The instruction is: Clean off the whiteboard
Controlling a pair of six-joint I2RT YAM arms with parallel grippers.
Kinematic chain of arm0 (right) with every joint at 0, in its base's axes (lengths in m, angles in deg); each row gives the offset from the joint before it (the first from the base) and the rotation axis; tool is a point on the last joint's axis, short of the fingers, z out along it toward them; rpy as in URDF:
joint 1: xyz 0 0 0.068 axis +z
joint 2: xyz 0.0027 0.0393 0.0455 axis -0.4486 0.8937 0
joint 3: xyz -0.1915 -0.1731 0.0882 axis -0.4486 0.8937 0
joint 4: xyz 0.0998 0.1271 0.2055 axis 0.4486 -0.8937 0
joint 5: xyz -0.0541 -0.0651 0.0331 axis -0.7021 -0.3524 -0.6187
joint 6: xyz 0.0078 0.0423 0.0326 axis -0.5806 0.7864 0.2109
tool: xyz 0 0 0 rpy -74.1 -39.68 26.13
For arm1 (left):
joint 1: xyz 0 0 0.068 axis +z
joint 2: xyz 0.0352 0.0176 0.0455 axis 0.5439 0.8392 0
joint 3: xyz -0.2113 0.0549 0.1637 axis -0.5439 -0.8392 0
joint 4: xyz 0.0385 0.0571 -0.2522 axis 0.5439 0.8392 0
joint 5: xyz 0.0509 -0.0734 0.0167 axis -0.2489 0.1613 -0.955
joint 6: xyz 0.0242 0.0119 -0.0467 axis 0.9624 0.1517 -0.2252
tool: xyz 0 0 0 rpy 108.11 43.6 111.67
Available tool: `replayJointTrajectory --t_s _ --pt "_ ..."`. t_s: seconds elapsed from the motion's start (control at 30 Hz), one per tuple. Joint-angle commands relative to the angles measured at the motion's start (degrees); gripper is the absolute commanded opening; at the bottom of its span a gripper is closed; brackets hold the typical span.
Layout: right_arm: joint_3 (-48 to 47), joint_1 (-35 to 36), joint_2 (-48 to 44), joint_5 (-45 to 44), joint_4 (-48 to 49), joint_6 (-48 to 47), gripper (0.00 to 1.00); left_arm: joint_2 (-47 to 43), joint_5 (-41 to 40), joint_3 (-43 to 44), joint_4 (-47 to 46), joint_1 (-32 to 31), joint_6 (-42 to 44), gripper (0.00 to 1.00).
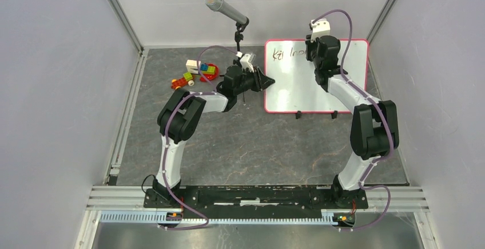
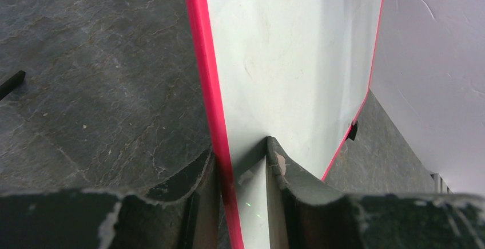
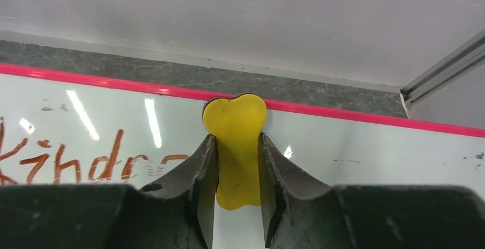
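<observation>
The whiteboard (image 1: 297, 89) stands at a slant at the back right, white with a pink-red frame. Red-brown writing (image 1: 283, 53) runs along its top left. My left gripper (image 1: 267, 81) is shut on the board's left edge; in the left wrist view the frame (image 2: 214, 89) runs between the fingers of that gripper (image 2: 240, 154). My right gripper (image 1: 315, 54) is over the board's top edge, shut on a yellow bone-shaped eraser (image 3: 235, 123). The eraser rests on the board (image 3: 372, 151), just right of the writing (image 3: 86, 160), between the fingers of that gripper (image 3: 235, 146).
A microphone (image 1: 226, 8) on a stand rises at the back centre. A pile of coloured toy blocks (image 1: 197, 72) lies left of my left gripper. Two black feet clips (image 1: 298, 114) stick out from the board's near edge. Walls close in on the back and both sides.
</observation>
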Motion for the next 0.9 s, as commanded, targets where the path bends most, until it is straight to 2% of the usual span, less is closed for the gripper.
replayJointTrajectory --t_s 0.0,0.23,0.43,0.5,0.67,0.87 --pt "0.7 4.1 0.7 3.5 2.2 -1.7 0.27 -1.0 -9.0 -0.7 -0.9 -1.7 7.7 0.02" --pt "0.0 11.1 1.8 2.5 1.9 -4.3 0.27 -2.7 -11.9 -3.0 -2.8 -2.8 9.6 0.02" --pt "-0.5 11.0 1.8 -4.8 1.3 -2.9 0.23 -4.1 -14.6 -5.2 -3.1 -2.9 10.4 0.02" --pt "0.5 9.8 0.8 -6.6 1.4 -2.1 0.23 -4.2 -15.3 -5.6 -3.0 -2.8 10.5 0.02" --pt "2.8 2.5 -0.9 -4.6 -0.6 3.9 0.22 -4.4 -16.2 -6.2 -3.3 -2.9 10.9 0.02" --pt "6.1 -3.5 -3.2 -5.8 -2.0 4.3 0.22 -4.4 -16.5 -6.2 -3.2 -2.8 11.0 0.02"
